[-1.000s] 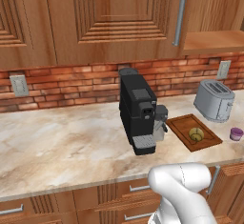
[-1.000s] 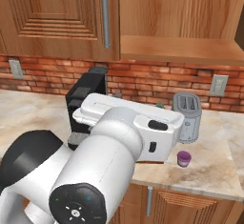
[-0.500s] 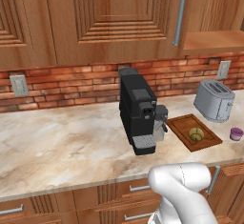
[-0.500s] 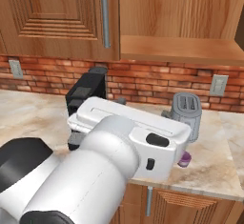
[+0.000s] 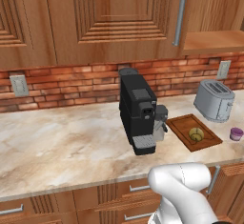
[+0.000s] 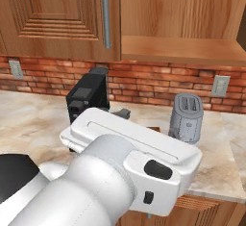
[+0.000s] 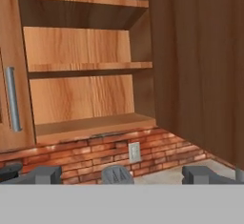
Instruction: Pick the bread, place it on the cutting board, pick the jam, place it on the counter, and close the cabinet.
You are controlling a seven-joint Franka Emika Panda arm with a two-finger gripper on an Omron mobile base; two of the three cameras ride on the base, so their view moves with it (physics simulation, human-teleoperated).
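Brick backs the beige counter (image 5: 62, 142), where the bread (image 5: 196, 133) sits on the cutting board (image 5: 180, 124) and the jam (image 5: 236, 134) stands on the marble just beside the board, in front of the toaster (image 5: 214, 100). Left of the board is a black coffee machine (image 5: 137, 110). Above, the cabinet (image 7: 86, 99) stands open, its door (image 7: 200, 66) swung wide. My gripper (image 7: 121, 175) faces those shelves, fingers spread apart and holding nothing.

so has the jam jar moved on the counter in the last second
No. In the left base view the jam jar sits in the same spot on the counter, right of the cutting board, below the toaster.
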